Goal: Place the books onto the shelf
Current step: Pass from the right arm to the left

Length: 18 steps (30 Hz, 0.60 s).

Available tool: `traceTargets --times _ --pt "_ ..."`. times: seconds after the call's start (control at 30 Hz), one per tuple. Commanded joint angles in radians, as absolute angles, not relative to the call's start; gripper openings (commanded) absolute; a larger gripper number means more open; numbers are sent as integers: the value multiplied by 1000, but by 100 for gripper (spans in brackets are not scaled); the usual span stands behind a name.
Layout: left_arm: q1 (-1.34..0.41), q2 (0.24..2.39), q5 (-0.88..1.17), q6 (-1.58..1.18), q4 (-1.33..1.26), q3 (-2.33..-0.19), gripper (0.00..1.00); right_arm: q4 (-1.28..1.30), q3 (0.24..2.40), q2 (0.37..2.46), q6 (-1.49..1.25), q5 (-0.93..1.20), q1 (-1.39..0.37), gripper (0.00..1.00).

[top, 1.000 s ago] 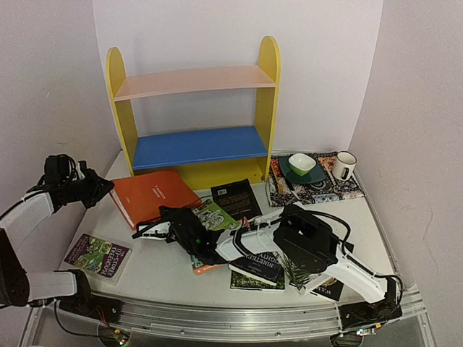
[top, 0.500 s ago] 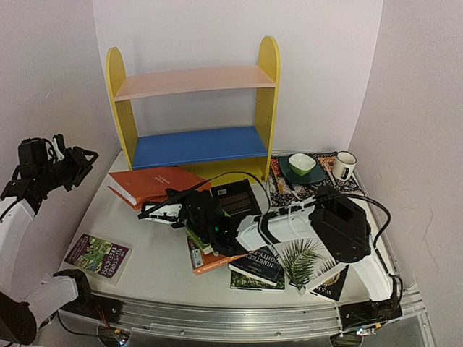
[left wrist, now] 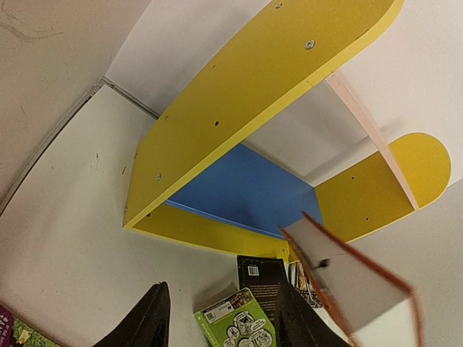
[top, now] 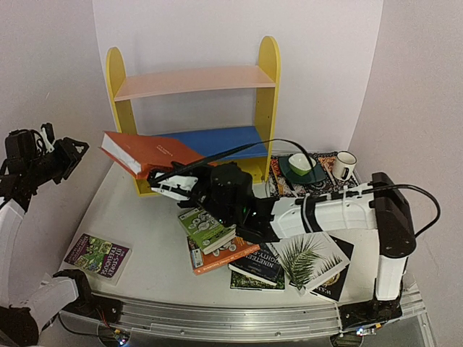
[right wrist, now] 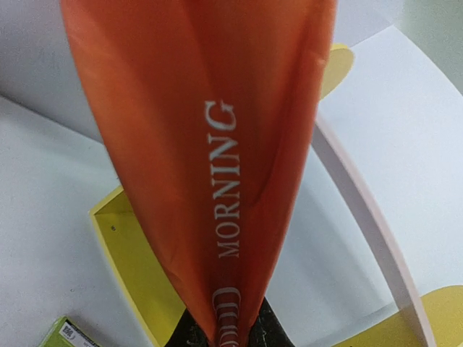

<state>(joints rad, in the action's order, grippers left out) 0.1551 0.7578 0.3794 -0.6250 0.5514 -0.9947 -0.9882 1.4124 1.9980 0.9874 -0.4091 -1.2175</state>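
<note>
My right gripper (top: 172, 185) is shut on the spine end of a large orange book (top: 150, 151). It holds the book in the air, tilted, in front of the shelf's (top: 194, 82) blue board and left yellow panel. In the right wrist view the orange book (right wrist: 217, 144) fills the frame above that gripper (right wrist: 224, 329). My left gripper (top: 64, 155) hangs open and empty near the left wall; its wrist view has the left gripper (left wrist: 221, 289) facing the shelf (left wrist: 239, 108). A green book (top: 206, 228), a purple floral book (top: 98, 254) and a palm-leaf book (top: 307, 259) lie on the table.
A patterned cloth mat (top: 322, 186) at the right carries a green bowl (top: 302, 163) and a white mug (top: 345, 165). Dark books (top: 259, 269) and a thin orange one (top: 226, 256) are heaped under my right arm. Walls stand close on both sides.
My right arm has lifted the orange book off the table and up in front of the shelf. The left gripper has opened and drawn back toward the left wall.
</note>
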Motion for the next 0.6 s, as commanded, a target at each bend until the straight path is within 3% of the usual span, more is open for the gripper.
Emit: traceTargets --times 0.0,0.57 --pt "152 734 365 -602 558 -1049 51 -1047 1400 1822 937 -436 -1215 14" --pt "153 750 426 -626 554 -1031 51 -534 1699 1657 746 -458 -1131 13"
